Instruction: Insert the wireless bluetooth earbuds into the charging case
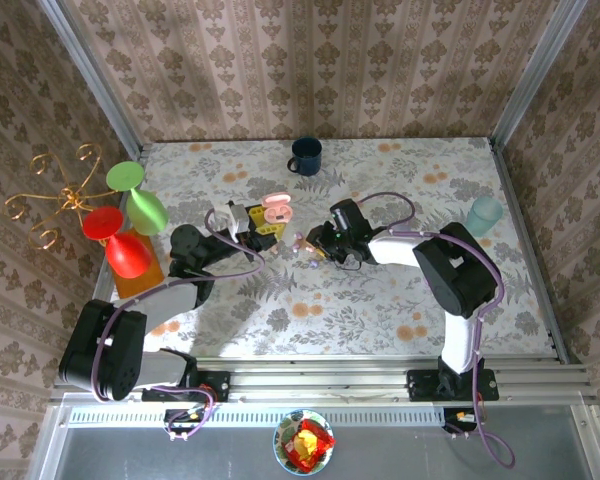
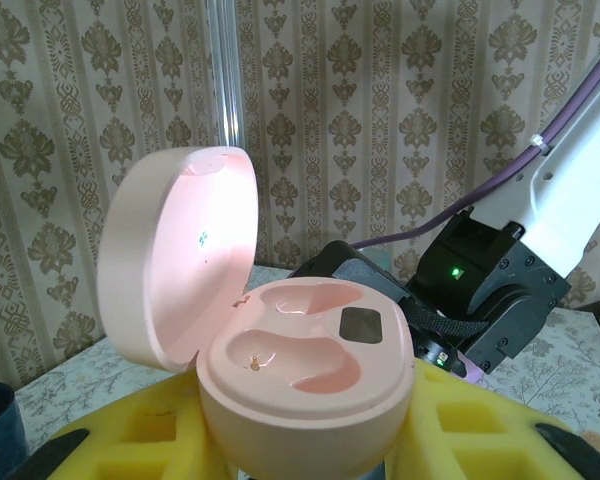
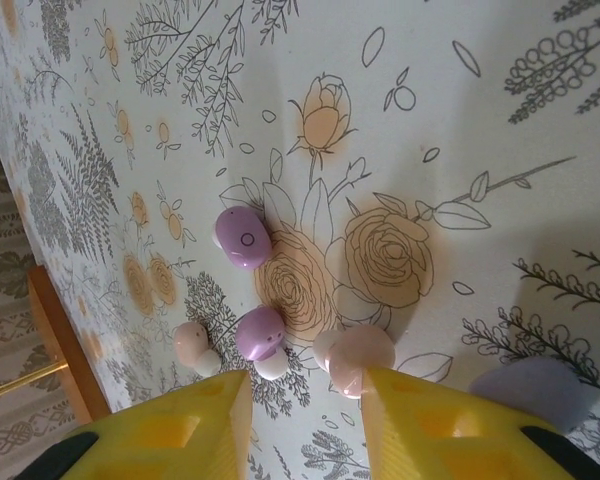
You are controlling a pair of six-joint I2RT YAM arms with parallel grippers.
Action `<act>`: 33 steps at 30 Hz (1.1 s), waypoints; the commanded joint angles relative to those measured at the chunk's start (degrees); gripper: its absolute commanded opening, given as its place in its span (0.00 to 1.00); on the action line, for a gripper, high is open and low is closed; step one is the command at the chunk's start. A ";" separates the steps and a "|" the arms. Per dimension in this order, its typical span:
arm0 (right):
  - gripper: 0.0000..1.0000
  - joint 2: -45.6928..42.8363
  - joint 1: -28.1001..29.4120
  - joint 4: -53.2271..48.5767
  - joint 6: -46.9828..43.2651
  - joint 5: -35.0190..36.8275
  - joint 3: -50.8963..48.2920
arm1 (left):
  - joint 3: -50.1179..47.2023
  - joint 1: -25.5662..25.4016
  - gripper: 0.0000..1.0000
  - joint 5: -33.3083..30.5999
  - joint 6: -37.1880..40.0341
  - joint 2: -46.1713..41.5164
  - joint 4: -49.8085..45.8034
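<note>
Yellow foam pads (image 2: 120, 440) of L arm sit at the bottom of left wrist view. The left gripper (image 2: 310, 455) is pressed together on the charging case (image 2: 310, 370), gripping its lower body, wells facing up. Lid (image 2: 175, 265) stands hinged back to the left. Both wells read empty.

Top view: case is held just far-left of the earbuds (image 1: 302, 243), which lie loose on the table (image 1: 380, 320) between the two grippers. Right gripper (image 1: 318, 248) is just right of them, so R arm is the nearer one for pickup. L arm is occupied w/ the case.

Right wrist view, key relation:
- R jaws stand part-way apart, nothing between them, no contact w/ any bud as far as visible.
- Pink bud (image 3: 360, 357) lies just ahead of the gap, close off the tip of one finger (image 3: 450, 430).
- Its long axis appears to run approx. across the gap, paler end toward the other finger.
- Lilac bud (image 3: 261, 335) lies off that other fingertip, w/ a second pink bud (image 3: 192, 343) beyond it.
- Another lilac bud (image 3: 243, 237) is farther out.
- Blurred lilac shape beside the first finger: ID not possible.

Judgement: next move req. a short advance plus slight sideways shift to centre the pink bud in the gap. Risk: a fingertip clips the lilac bud or rolls the target away.
</note>
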 commanded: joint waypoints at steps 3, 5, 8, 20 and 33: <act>0.37 -0.02 0.92 -6.73 -2.43 4.91 1.64 | -0.25 0.20 0.31 1.33 -0.90 -0.28 2.71; 0.37 -1.32 1.01 -8.34 -2.80 7.25 0.96 | -0.31 0.19 0.31 1.30 -0.90 -0.27 2.72; 0.37 -3.53 0.97 -9.73 -3.09 10.92 -0.57 | -0.56 0.21 0.31 1.33 -0.73 -0.27 2.85; 0.40 -7.07 3.36 -10.60 -6.06 12.88 1.74 | -1.32 0.73 0.31 1.29 -0.34 -0.19 3.73; 0.39 0.08 3.69 -5.91 0.85 8.49 3.01 | -1.34 1.40 0.32 2.36 -0.71 -0.93 4.06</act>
